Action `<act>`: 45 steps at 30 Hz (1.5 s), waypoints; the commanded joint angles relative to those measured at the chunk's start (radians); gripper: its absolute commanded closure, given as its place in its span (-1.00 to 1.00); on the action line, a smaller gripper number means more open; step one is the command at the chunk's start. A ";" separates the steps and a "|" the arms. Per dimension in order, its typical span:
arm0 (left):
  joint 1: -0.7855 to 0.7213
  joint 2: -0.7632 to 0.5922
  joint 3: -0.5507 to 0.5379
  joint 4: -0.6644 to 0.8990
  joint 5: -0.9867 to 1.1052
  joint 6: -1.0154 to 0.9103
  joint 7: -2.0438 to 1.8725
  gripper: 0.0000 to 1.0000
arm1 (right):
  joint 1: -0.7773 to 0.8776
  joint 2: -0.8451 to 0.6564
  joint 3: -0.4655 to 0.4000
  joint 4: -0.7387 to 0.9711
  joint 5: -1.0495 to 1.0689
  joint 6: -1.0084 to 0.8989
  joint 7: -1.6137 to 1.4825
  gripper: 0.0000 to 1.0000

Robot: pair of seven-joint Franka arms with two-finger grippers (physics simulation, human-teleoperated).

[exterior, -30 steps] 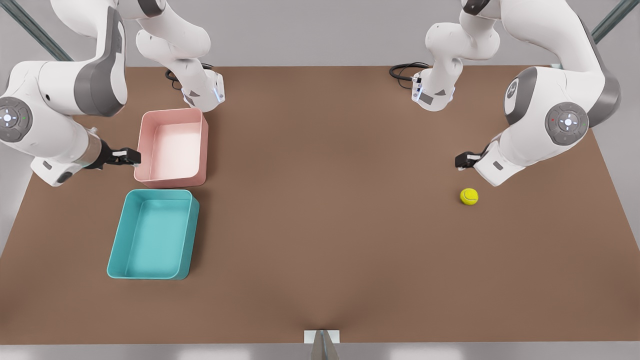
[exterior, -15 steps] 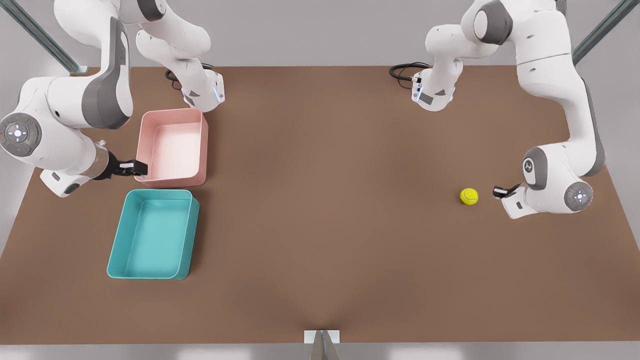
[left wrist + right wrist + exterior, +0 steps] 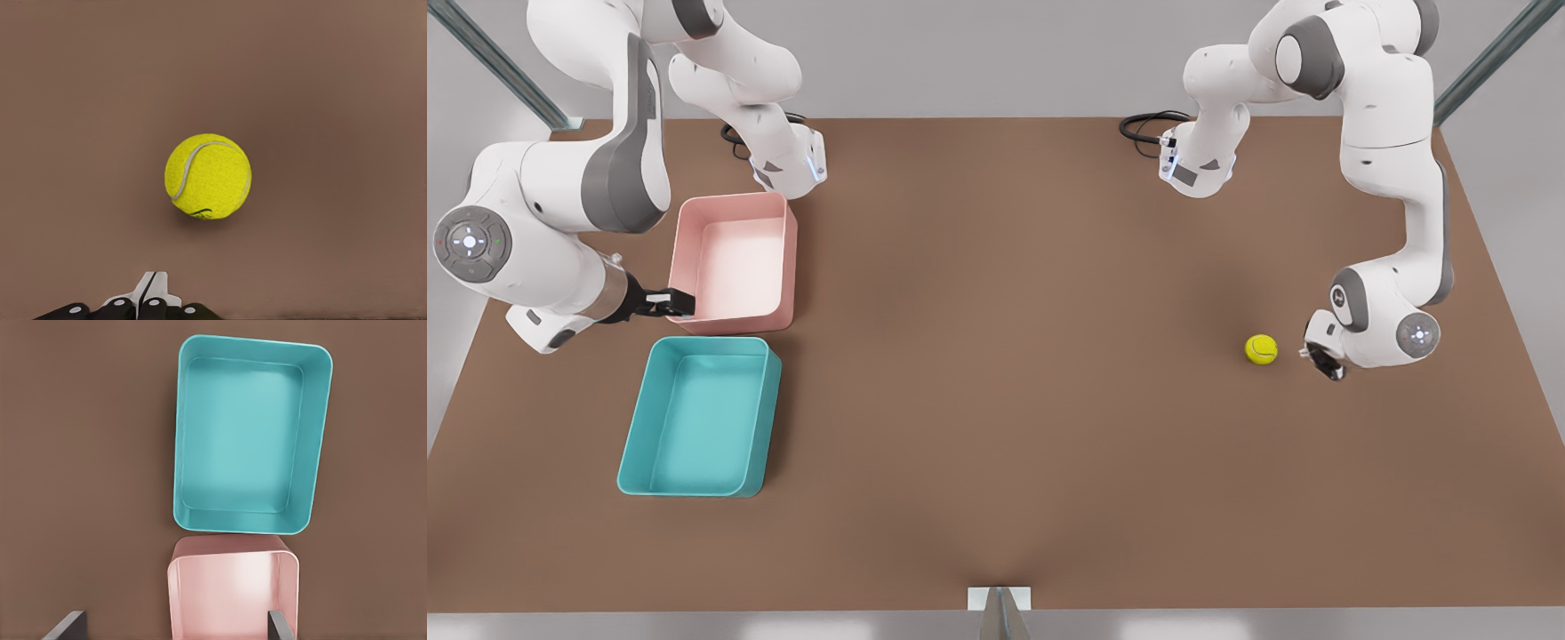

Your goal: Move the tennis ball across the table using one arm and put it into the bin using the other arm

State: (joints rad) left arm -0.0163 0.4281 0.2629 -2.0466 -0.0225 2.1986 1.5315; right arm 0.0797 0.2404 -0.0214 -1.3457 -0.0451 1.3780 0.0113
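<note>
With pink bin (image 3: 734,260) beside bin (image 3: 698,418), tennis ball (image 3: 1261,349) well apart.

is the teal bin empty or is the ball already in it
Empty. The right wrist view shows the teal bin with a bare floor, and the tennis ball lies on the table beside the left gripper.

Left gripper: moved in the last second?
Yes. In the front view the left gripper has come down from above the ball to the table beside it, on the front view's right. The ball hasn't shifted.
</note>
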 commanded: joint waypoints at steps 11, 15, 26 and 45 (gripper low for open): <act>-0.028 0.009 -0.024 -0.046 -0.043 0.076 0.322 0.57 | 0.002 0.002 0.000 -0.001 -0.004 -0.002 0.004 -1.00; -0.024 0.012 -0.021 -0.046 -0.042 0.087 0.329 0.57 | 0.002 0.008 0.001 0.002 -0.006 -0.002 0.002 -1.00; -0.005 0.054 -0.010 -0.049 -0.027 0.092 0.323 0.57 | 0.006 0.014 0.005 0.002 -0.012 -0.002 0.002 -1.00; -0.180 -0.265 -0.222 0.717 -0.079 -0.916 -1.990 -1.00 | 0.017 0.022 0.003 0.000 -0.012 -0.007 0.001 -1.00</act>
State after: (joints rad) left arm -0.2045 0.1775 0.0192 -1.3410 -0.0484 1.5420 0.8808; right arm 0.0971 0.2635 -0.0181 -1.3457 -0.0574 1.3734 0.0128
